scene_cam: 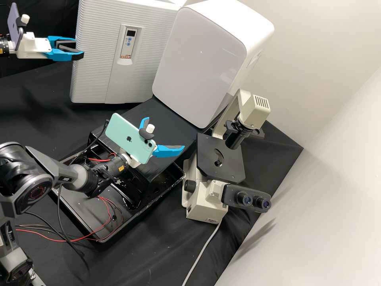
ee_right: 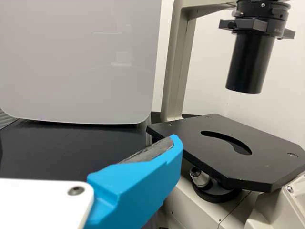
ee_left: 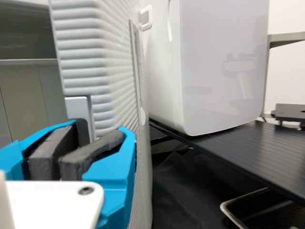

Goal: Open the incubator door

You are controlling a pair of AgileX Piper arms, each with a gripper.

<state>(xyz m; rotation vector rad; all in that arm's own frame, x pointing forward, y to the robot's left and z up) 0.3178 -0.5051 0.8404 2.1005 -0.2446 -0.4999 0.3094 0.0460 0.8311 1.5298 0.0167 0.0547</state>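
Observation:
The incubator [scene_cam: 93,59], with a ribbed front and a small control panel, stands upright at the back left. In the high view my left gripper [scene_cam: 79,47] is at its left edge. Seen from the left wrist, the left gripper [ee_left: 100,130] has its fingers slightly parted around the grey tab [ee_left: 77,107] at the ribbed door's edge [ee_left: 81,47]; contact is unclear. My right gripper [scene_cam: 165,132] stands wide open over the bench, left of the microscope. In the right wrist view the right gripper [ee_right: 138,186] shows one blue finger, nothing against its pad.
Beside the incubator stands a white cabinet [scene_cam: 198,59] with a smooth glossy front. A microscope [scene_cam: 220,159] is at the right, its cable running toward the front. Under the right arm lies a black tray [scene_cam: 85,214] with loose wires. A dark raised board [ee_left: 243,143] runs before the cabinet.

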